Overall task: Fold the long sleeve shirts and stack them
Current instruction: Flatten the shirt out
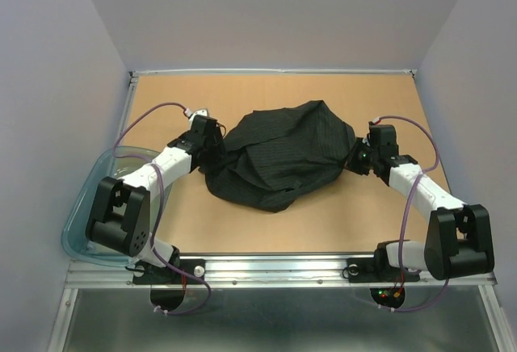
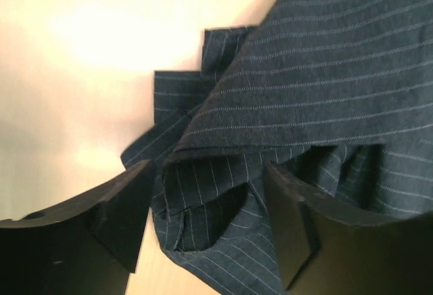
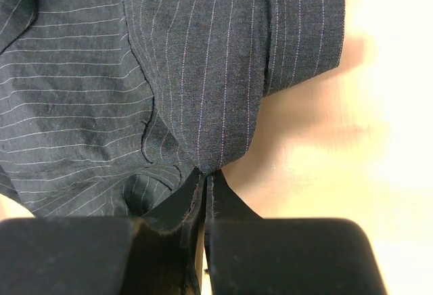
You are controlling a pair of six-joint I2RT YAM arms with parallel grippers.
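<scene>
Translucent blue-grey tub (image 1: pixel 79 221): well apart from left gripper (image 1: pixel 215 144), back and to its left, overhanging near-left table corner. Tan board tabletop (image 1: pixel 323 223): under both grippers, pale and washed-out in wrist views. Metal rail (image 1: pixel 275 269): along near edge, well behind right gripper (image 1: pixel 356 158). Pale lilac walls (image 1: pixel 48 85): three sides.

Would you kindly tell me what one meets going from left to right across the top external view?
translucent blue-grey tub → left gripper → black shirt → right gripper
</scene>
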